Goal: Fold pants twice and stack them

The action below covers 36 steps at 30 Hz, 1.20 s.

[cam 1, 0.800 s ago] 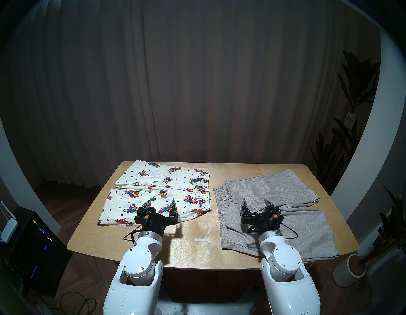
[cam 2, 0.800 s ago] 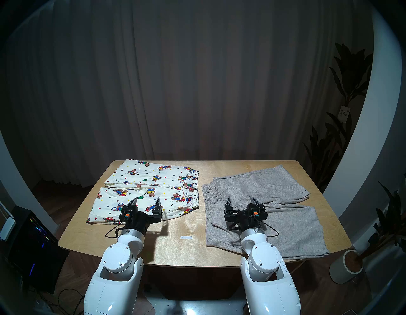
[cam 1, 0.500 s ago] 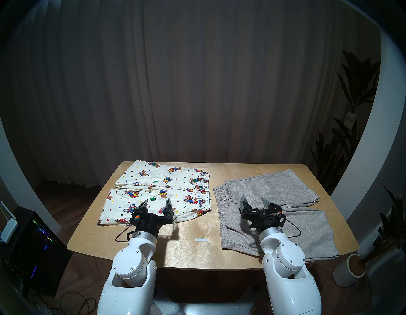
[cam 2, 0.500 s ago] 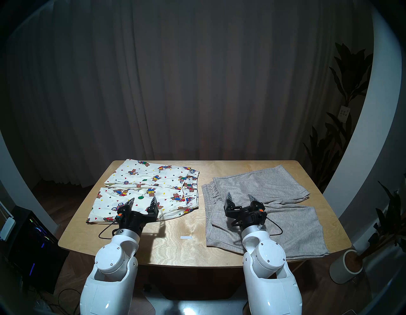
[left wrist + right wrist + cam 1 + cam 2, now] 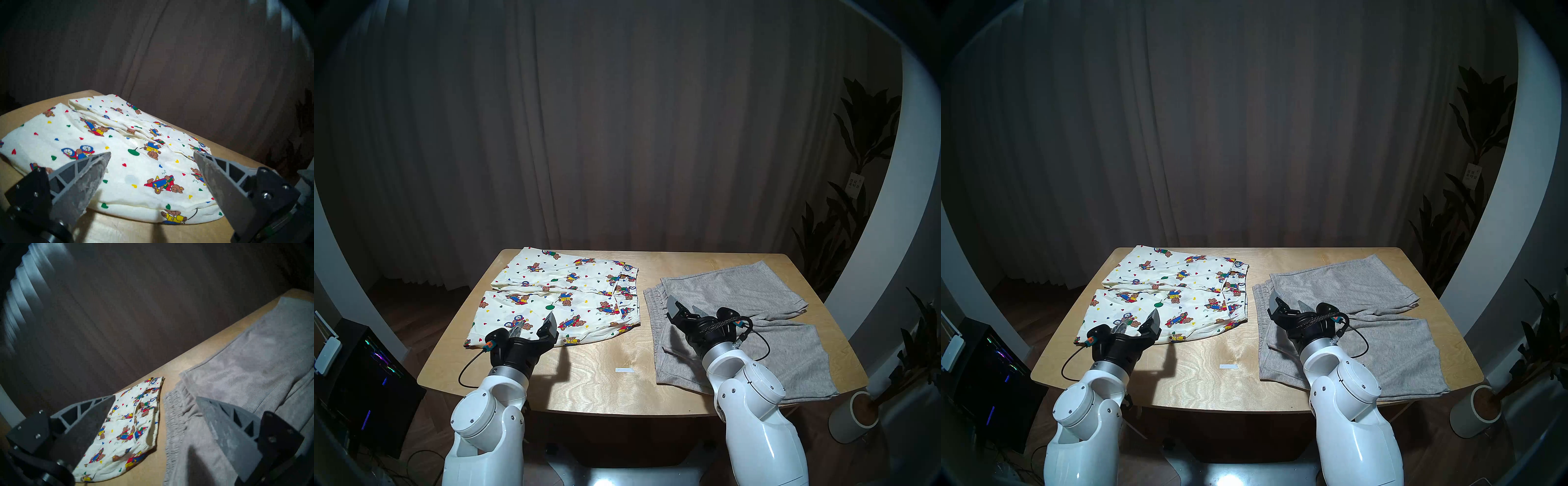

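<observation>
Dark curtains (image 5: 619, 135) close off the room behind a pale wooden table (image 5: 605, 383), which we find carrying both garments laid out flat and unfolded, side by side and apart, with a strip of bare wood between them. We judge this layout deliberate: each pair lies before its own arm, waistbands toward the middle, so no fold has been made and nothing is stacked. Largest is the grey shorts (image 5: 789, 353), spread over the table's right half, near leg reaching the front edge. Next, the bear-print shorts (image 5: 558, 298) occupy the left half, legs pointing left. Our left gripper (image 5: 536, 325) hangs above the near hem of the printed pair, jaws spread wide and holding nothing; the wrist view confirms cloth below the fingers (image 5: 88, 178), not between them. Our right gripper (image 5: 685, 305) sits over the grey waistband, jaws likewise spread and empty, turned toward the centre. We read both as positioned for a first grasp. Smallest, a white label (image 5: 624, 370) lies on bare wood between the arms.
</observation>
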Each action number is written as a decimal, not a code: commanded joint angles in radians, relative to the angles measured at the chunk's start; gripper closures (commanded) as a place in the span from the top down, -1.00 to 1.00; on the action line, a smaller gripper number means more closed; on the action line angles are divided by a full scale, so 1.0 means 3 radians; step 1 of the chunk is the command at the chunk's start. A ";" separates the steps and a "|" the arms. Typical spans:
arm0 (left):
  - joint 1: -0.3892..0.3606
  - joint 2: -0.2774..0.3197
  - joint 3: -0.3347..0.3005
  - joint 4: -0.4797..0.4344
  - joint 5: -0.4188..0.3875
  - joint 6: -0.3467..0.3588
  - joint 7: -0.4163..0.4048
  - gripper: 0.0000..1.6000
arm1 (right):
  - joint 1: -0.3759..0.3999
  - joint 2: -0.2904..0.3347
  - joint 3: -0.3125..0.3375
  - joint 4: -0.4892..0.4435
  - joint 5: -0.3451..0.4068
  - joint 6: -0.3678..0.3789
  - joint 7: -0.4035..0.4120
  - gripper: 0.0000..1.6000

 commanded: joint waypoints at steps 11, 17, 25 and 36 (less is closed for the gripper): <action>0.0125 -0.0080 -0.0400 -0.0250 -0.0811 0.0345 -0.0236 1.00 | 0.0020 0.0086 -0.0198 -0.0257 0.0729 0.0217 -0.0399 1.00; 0.0145 -0.0022 -0.0385 -0.0282 -0.0700 0.0319 -0.0243 1.00 | 0.0061 0.0105 -0.0244 -0.0237 0.0698 0.0194 -0.0428 1.00; 0.0145 -0.0025 -0.0387 -0.0283 -0.0688 0.0319 -0.0248 1.00 | 0.0118 0.0212 -0.0378 -0.0224 0.0405 0.0060 -0.0430 1.00; 0.0068 -0.0366 -0.0700 -0.0144 -0.1096 0.0515 0.0116 1.00 | 0.0141 0.0151 -0.0356 -0.0235 0.0529 0.0183 -0.0512 1.00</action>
